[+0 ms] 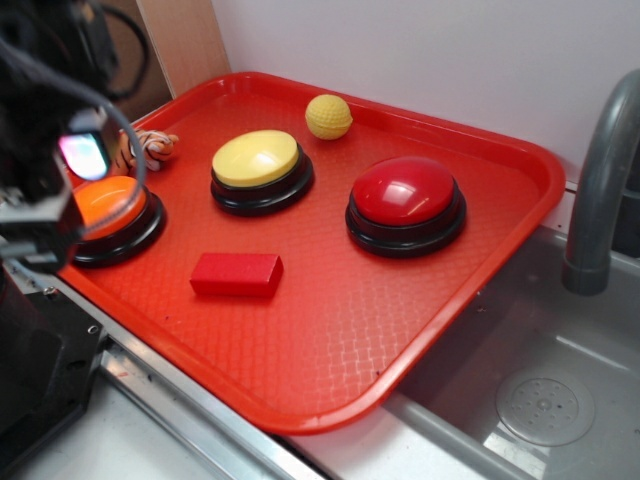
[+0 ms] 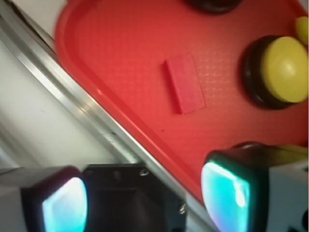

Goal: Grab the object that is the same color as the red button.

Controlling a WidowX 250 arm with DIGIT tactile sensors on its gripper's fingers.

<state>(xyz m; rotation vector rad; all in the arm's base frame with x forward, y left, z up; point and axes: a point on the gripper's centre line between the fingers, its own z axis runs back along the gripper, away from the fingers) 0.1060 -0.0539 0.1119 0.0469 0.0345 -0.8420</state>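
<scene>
- Exterior view: a red tray (image 1: 500, 260) lies on a counter beside a grey sink (image 1: 560, 400), with a grey faucet (image 1: 600, 190) rising at the right edge.
- On the tray, the red button (image 1: 405, 192), a glossy dome on a round black base, stands toward the right side.
- The yellow-domed button (image 1: 258, 160) stands left of it, and the orange-domed button (image 1: 112, 208) stands near the tray's left rim, partly hidden by the arm.
- The object (image 1: 236, 274), a small flat red block with a matte surface, lies flat on the tray floor in front of the yellow-domed button, between the orange-domed button and the red button, touching none of them.
- A yellow ball (image 1: 328, 116) rests near the far rim, behind the yellow-domed button.
- A small striped item (image 1: 148, 147) lies near the far left corner; it is too blurred to identify.
- The gripper (image 2: 145, 193) is at the left edge of the exterior view, beside the orange-domed button and well apart from the object.
- Wrist view: the two fingers (image 2: 224, 191) stand wide apart with nothing between them, so the claw is open and empty.
- In that same view the object (image 2: 185, 83) lies ahead of the fingers on bare tray, near the tray's rim, with the yellow-domed button (image 2: 285, 70) off to the right.
</scene>
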